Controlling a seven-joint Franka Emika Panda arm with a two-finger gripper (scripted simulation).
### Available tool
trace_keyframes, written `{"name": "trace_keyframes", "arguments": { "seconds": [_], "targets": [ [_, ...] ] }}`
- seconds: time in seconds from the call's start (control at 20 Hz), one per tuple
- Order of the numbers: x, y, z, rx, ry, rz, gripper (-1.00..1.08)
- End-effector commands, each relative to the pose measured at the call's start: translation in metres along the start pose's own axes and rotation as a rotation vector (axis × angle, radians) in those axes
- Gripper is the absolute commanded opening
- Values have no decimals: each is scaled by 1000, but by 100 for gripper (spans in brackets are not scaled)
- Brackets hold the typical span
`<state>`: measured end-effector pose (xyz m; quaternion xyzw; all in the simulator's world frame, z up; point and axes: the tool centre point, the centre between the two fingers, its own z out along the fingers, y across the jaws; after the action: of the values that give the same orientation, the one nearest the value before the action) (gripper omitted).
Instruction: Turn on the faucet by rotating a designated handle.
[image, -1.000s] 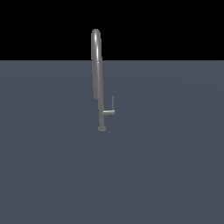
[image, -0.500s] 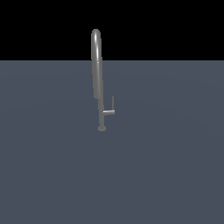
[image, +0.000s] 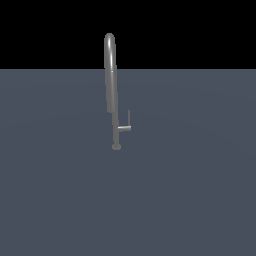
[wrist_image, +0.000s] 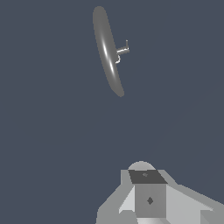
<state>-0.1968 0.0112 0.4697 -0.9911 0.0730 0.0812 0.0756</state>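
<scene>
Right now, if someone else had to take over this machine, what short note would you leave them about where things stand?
Gripper: seen only in the wrist view, well clear of the faucet, holding nothing; whether the jaws are open or shut cannot be told.
Faucet: stands upright on the grey surface.
Handle: sticks out low on the faucet toward the exterior view's right, thin rod pointing up, untouched.
Done: nothing yet.
Left: approach, take the handle, rotate it.
</scene>
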Motion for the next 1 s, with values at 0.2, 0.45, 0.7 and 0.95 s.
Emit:
{"name": "trace_keyframes", "arguments": {
  "seconds": [0.2,0.45,0.7,0.95],
  "targets": [
    [38,-3,9,88,-96,92,-100],
    [68,-4,19,159,-172,164,-100],
    [97,-3,31,233,-251,239,-100],
    [127,-1,45,309,-332,316,-100]
  ]
}}
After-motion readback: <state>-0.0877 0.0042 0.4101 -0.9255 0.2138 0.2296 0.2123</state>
